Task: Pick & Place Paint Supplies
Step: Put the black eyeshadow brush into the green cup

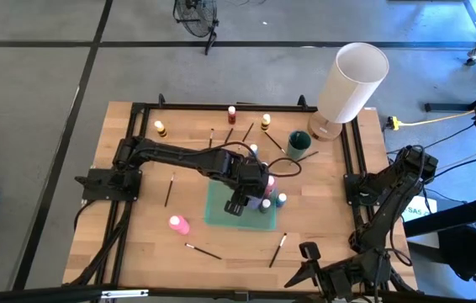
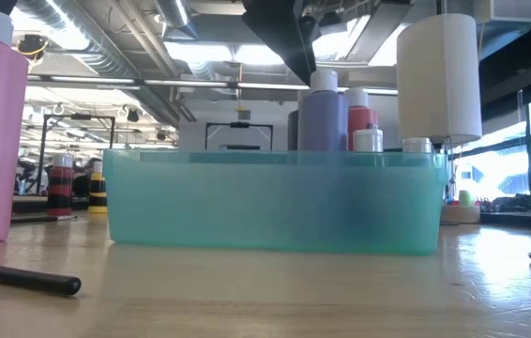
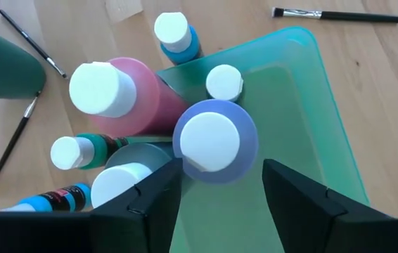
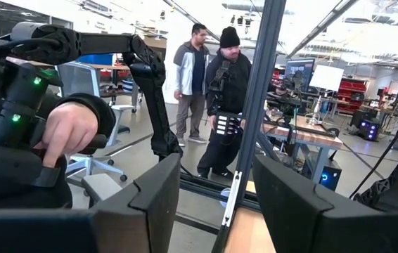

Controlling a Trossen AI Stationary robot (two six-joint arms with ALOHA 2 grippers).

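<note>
The left gripper [image 3: 216,186] is hanging spread over the teal bin [image 1: 218,210], its fingers flanking, not gripping, the purple bottle [image 3: 215,140] standing inside. Several bottles are sitting binned; the pink bottle [image 1: 178,224], brushes and far-edge bottles are waiting on the wooden tabletop [image 1: 145,236]. The right gripper [image 4: 216,211], parted and empty, is idling off the table's near right corner; beyond, people are standing.
</note>
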